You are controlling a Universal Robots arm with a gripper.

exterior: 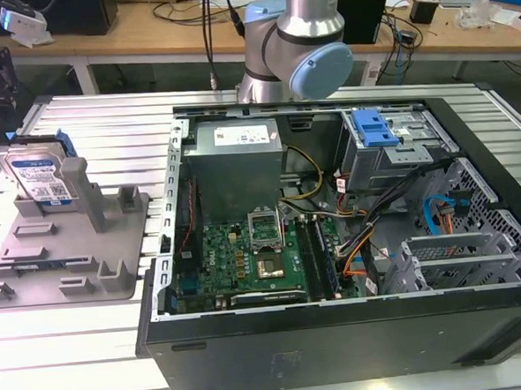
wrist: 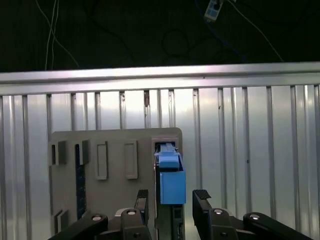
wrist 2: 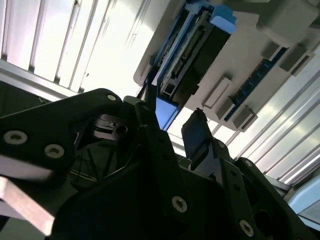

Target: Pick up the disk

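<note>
Item count, work surface.
One disk (exterior: 36, 171), one grey slotted holder (exterior: 70, 260), one open computer case (exterior: 340, 340), one robot arm (exterior: 299, 33).

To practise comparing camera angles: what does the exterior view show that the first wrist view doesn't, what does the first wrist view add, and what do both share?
Exterior view: an open computer case with its motherboard, and the arm behind it.
First wrist view: the gripper open, its fingers either side of the blue end of the disk.
Both: the disk standing on edge in the grey slotted holder on the ribbed metal table.
</note>
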